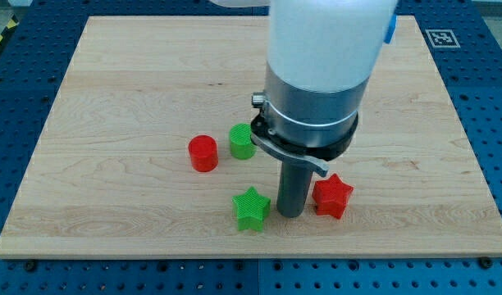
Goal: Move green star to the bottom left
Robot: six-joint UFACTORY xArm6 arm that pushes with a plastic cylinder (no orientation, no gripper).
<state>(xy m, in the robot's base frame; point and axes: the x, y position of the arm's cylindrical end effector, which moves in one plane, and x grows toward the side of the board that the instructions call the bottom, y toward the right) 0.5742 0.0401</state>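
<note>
The green star (251, 208) lies on the wooden board (111, 123), below the board's middle. My tip (290, 215) stands just to the star's right, close to it or touching it. A red star (332, 196) sits right next to the rod on its other side. The rod is a dark grey cylinder hanging from the arm's wide white and metal body, which hides the board's middle top.
A green cylinder (242, 141) and a red cylinder (203, 153) stand above and to the left of the green star. The board rests on a blue perforated table (21, 279); a marker tag (441, 38) lies at the view's top right.
</note>
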